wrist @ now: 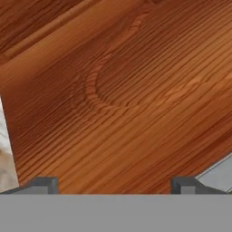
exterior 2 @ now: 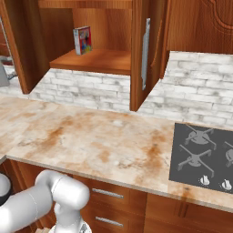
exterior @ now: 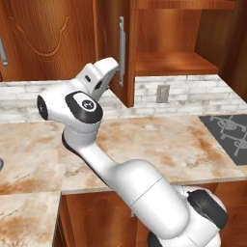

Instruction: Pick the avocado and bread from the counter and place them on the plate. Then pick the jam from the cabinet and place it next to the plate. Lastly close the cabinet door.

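The gripper [exterior: 112, 67] is up high, above the counter [exterior: 159, 140], right at the open cabinet door [exterior: 108, 29]. Its fingers are spread wide with nothing between them. In the hand view the two dark fingertips [wrist: 43, 185] stand well apart, and only wood grain sits between them.

That's the relation that matters: the door lies straight ahead of the gripper, very close, with the carved curl line squarely in front of the hand camera. Whether the tips touch the panel, I cannot tell.

The door stands out from the cabinet [exterior 2: 95, 59], edge toward the room, and its long silver handle [exterior: 121, 50] runs vertically down the outer face. The gripper sits on that same outer face, on the side away from the opening. In the hand view, a sliver of the handle [wrist: 217, 174] slants in just beside the right fingertip, so the bar is off to one side rather than between the fingers.

Judging by that, a push on the panel would swing the door toward the opening.

One thing to watch: the right base view shows a small red-and-blue box [exterior 2: 82, 40] upright at the back of the shelf. If that's the jam, it has to come out first, by reaching around the door's free edge.
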